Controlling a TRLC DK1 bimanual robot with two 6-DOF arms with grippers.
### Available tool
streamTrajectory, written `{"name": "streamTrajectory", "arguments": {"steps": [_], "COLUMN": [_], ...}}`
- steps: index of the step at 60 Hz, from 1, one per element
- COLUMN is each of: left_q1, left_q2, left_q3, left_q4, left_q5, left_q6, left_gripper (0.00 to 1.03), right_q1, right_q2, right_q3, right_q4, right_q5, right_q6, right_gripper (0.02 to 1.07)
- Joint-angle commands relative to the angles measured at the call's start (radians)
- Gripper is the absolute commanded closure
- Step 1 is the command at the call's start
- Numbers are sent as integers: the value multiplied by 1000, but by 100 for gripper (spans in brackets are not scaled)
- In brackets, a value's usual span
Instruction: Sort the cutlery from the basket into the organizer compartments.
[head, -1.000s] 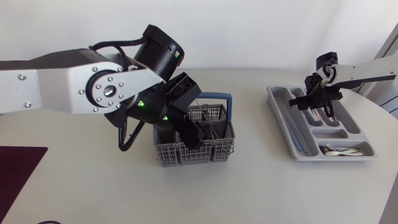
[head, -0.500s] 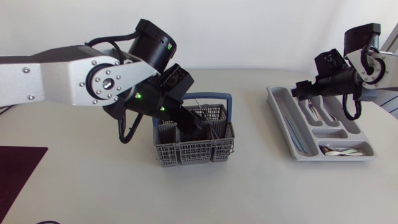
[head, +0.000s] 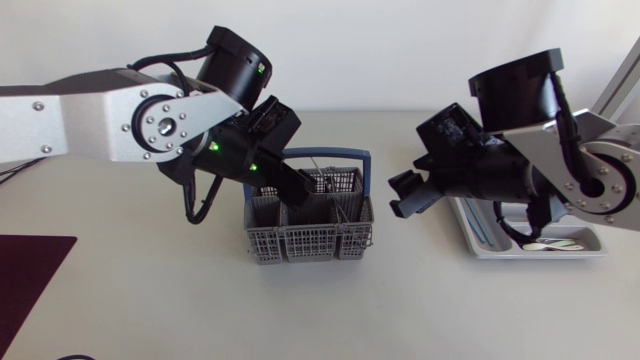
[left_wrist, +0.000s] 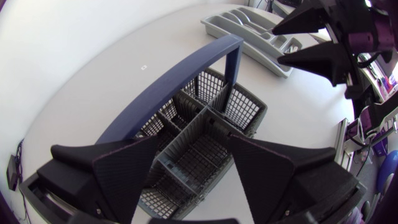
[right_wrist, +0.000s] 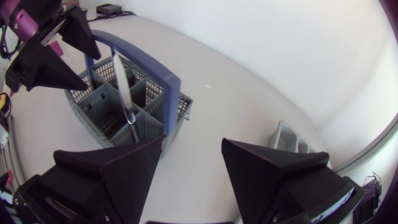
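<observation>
In the head view, a grey mesh basket with a blue handle (head: 300, 245) stands in the middle of the white surface (head: 150, 310). The left fingers (head: 300, 195) hang just above the basket and the right fingers (head: 398, 208) are beside it, both spread wide and holding nothing. A grey plastic organizer tray (head: 590, 250), partly hidden behind the right arm, contains spoons (head: 548, 243). In the left wrist view, the left fingers (left_wrist: 124, 168) are wide apart over the basket (left_wrist: 245, 109), and the tray (left_wrist: 249, 31) lies well beyond it. In the right wrist view, the right fingers (right_wrist: 112, 174) are wide open, and ahead of them a silver piece of cutlery (right_wrist: 124, 93) stands in the basket (right_wrist: 102, 102).
</observation>
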Motion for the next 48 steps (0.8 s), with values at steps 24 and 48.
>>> {"name": "streamTrajectory", "arguments": {"steps": [24,48], "left_q1": [7,21], "left_q2": [-134,-260], "left_q3": [-66,-169], "left_q4": [-10,-39], "left_q5": [60,61], "left_q6": [1,81], "left_gripper": [24,24], "right_q1": [272,300], "right_q2": [164,354], "right_q3": [38,129], "right_q4": [31,107], "right_q5": [111,213], "right_q6": [92,136], "right_gripper": [37,37]}}
